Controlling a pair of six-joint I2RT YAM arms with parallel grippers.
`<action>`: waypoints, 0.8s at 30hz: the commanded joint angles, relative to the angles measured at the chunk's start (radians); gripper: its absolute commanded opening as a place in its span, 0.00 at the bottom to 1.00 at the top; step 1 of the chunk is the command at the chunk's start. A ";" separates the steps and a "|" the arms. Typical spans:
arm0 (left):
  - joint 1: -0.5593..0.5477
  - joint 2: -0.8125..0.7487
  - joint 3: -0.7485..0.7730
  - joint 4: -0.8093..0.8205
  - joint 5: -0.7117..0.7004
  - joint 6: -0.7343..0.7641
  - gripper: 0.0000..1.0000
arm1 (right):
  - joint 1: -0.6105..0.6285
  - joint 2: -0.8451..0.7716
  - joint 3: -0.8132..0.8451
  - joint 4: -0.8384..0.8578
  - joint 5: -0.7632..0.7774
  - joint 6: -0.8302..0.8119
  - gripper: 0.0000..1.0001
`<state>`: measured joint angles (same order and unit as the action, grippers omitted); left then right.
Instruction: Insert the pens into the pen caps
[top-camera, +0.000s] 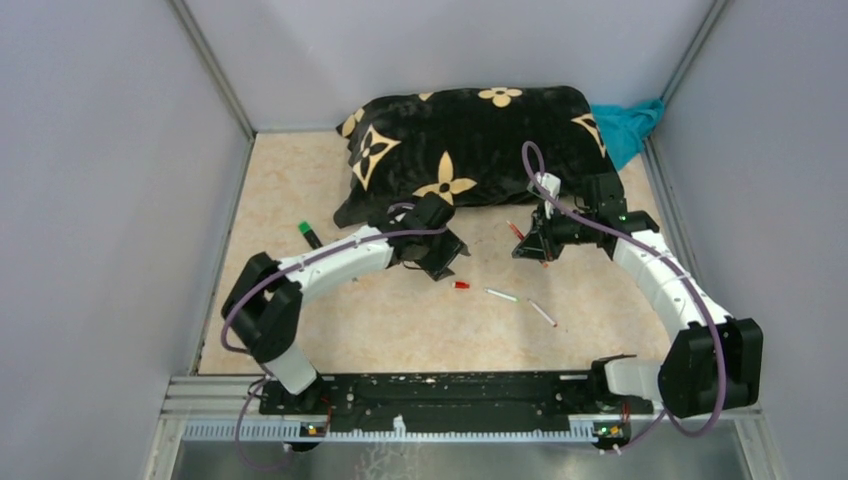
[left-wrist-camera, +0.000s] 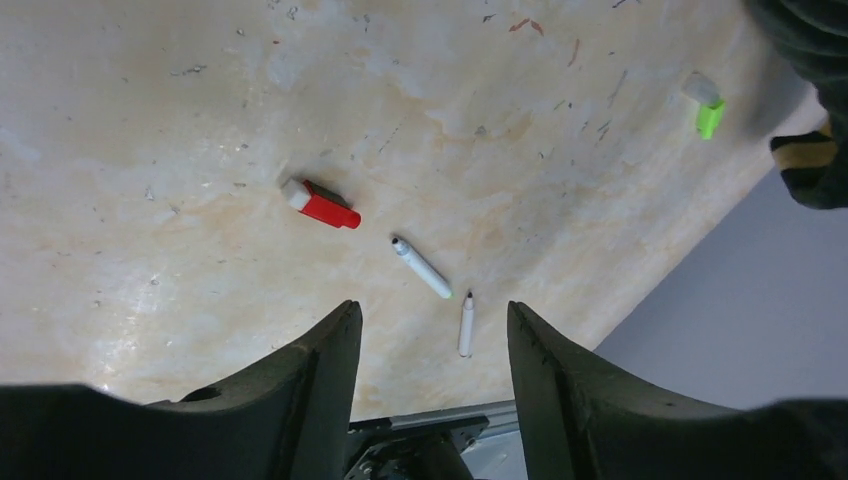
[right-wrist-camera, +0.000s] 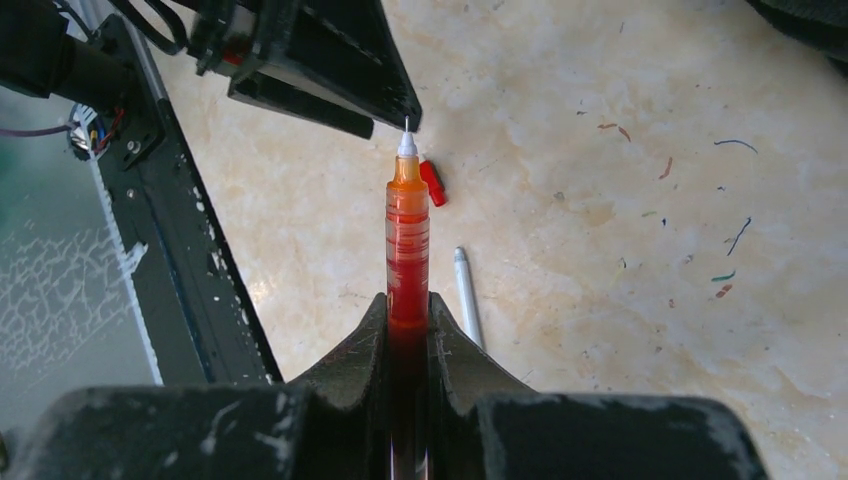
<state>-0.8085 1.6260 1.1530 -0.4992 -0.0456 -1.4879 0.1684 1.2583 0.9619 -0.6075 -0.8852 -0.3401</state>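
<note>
right tool (right-wrist-camera: 408, 312) is clamped on a red pen (right-wrist-camera: 407, 235), fine tip pointing toward the left tool (left-wrist-camera: 430, 318), whose jaws stand apart, nothing between. below it on the counter (left-wrist-camera: 150, 150) lie a red cap (left-wrist-camera: 322, 205), a white pen (left-wrist-camera: 422, 268) and a second white pen (left-wrist-camera: 466, 325); a green cap (left-wrist-camera: 708, 115) lies well apart.

Rear of the red pen (right-wrist-camera: 408, 240) hidden inside the right gripper (right-wrist-camera: 408, 312), bottom centre; teal cloth (top-camera: 628, 125) partly behind pillow (top-camera: 470, 140), upper right.
</note>
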 joint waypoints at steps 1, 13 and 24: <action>-0.014 0.147 0.128 -0.306 -0.020 -0.161 0.62 | -0.017 -0.047 -0.017 0.049 -0.014 0.005 0.00; -0.015 0.333 0.261 -0.418 0.007 -0.162 0.60 | -0.038 -0.060 -0.022 0.054 -0.015 0.012 0.00; -0.011 0.384 0.287 -0.405 -0.009 -0.155 0.50 | -0.046 -0.063 -0.022 0.052 -0.020 0.012 0.00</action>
<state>-0.8204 1.9865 1.4124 -0.8124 0.0086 -1.5787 0.1394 1.2304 0.9421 -0.5831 -0.8841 -0.3351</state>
